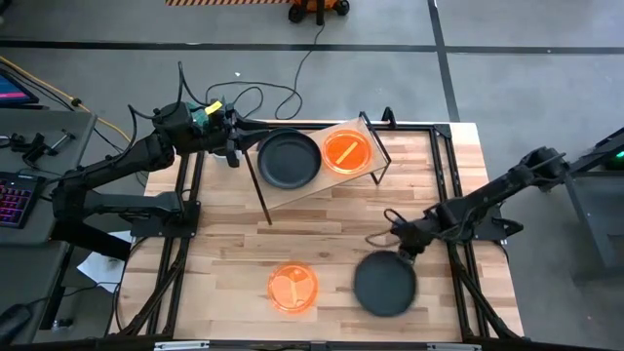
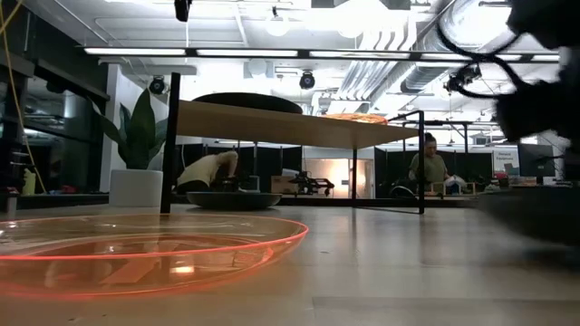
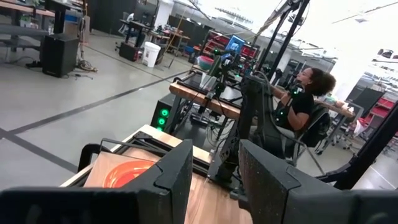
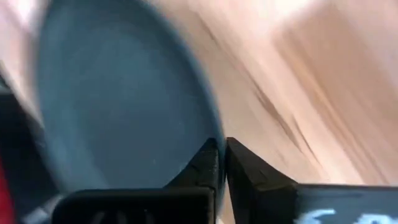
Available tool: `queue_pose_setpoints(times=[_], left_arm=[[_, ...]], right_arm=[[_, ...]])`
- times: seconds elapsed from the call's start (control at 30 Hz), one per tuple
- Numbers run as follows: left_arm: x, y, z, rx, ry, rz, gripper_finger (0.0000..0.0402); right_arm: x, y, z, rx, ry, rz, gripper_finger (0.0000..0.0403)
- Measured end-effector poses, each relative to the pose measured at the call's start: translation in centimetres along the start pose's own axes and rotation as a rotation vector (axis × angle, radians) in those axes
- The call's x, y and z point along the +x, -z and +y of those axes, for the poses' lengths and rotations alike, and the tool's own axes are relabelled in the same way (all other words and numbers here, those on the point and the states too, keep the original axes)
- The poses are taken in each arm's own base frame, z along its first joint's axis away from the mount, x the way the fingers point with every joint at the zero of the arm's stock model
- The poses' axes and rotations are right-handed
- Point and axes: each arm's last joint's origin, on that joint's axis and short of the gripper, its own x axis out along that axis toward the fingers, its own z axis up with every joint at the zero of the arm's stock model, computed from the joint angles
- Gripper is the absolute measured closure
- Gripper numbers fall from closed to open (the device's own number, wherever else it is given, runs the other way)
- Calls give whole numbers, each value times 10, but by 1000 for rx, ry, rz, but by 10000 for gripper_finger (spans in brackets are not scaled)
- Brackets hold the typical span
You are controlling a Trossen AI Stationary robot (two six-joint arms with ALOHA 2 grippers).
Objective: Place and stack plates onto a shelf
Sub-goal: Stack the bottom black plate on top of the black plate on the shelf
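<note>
Shelf (image 1: 314,191) at table rear w/ black plate (image 1: 288,159) + orange plate (image 1: 346,152) side by side, room to stack. Left gripper (image 1: 234,144) parked at shelf's edge, fingers part open, empty. Right gripper (image 4: 222,163) pinched on rim of front black plate (image 4: 118,106), prob. for lift; orange plate (image 1: 293,288) on table beside.

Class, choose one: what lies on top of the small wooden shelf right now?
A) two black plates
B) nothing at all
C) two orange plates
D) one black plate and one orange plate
D: in the high view a black plate and an orange plate sit side by side on the shelf.
</note>
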Motion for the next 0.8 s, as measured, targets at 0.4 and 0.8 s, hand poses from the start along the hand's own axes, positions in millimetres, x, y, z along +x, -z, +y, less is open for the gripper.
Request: queue_pose_setpoints(times=[0.4,0.8], left_arm=[[0,0,0,-1,0,0,282],[-2,-14,-5,30,49,-137,282]], right_arm=[[-43,-40,22,-25,-436,-351,403],[-138,-126,53,33,-268,-850,403]])
